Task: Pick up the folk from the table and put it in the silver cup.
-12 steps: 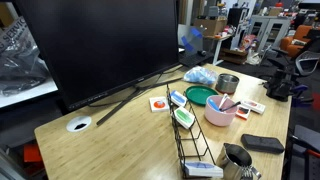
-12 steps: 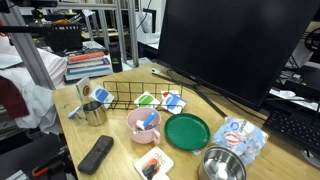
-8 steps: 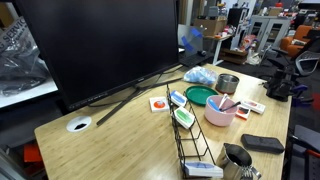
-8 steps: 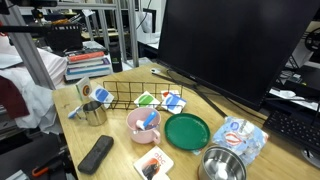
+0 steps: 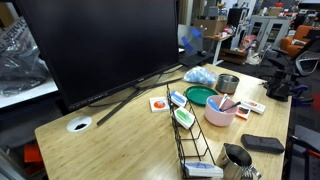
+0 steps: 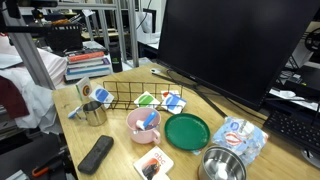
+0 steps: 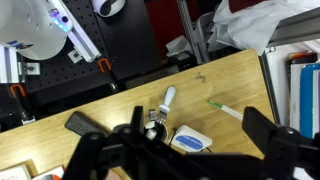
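The table point(image 5: 110, 140) holds a big monitor point(image 5: 100, 45) and a wire rack point(image 6: 135, 96). The hand point(image 7: 165, 150) hangs high over the table's end, spread wide with nothing in it, likely so it can drop onto its target. Below stands the cup point(image 6: 95, 113); the pale-handled fork point(image 7: 167, 100) seems to lie flat just beside it, untouched.
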Robot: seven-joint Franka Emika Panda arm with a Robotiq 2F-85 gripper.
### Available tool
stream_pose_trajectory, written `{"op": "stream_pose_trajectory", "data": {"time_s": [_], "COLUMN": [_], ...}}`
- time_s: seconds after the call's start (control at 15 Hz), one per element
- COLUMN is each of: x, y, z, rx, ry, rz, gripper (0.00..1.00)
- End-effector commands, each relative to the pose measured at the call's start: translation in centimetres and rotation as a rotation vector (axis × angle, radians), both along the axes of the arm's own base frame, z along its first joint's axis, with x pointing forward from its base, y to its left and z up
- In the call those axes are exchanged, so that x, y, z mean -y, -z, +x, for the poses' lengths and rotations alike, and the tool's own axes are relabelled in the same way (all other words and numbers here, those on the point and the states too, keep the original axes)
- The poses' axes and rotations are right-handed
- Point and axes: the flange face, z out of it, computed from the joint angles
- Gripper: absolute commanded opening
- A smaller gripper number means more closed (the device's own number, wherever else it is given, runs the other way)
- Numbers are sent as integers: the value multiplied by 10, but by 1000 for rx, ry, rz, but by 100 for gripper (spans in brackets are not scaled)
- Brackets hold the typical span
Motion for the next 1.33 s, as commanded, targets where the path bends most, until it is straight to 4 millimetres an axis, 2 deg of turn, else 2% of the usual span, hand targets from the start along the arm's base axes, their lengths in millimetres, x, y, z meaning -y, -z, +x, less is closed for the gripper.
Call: {"op": "stream_pose_trajectory", "data": {"time_s": [0.0,0.07,0.27,0.67,0.87,0.93,1.0,1.27], "x": [0,0,-3,-25,-43,-34,-37,-35], "y": [0,0,24,112,150,140,146,142], "z": [0,0,5,-5,-15,-16,-18,-16], "rx": [-1,-1,-40,-148,-241,-206,-220,-212], "ry": [0,0,39,166,151,144,133,139], "rz": [0,0,-9,-36,-44,-64,-72,-63], "gripper": [100,100,100,100,100,100,100,100]}}
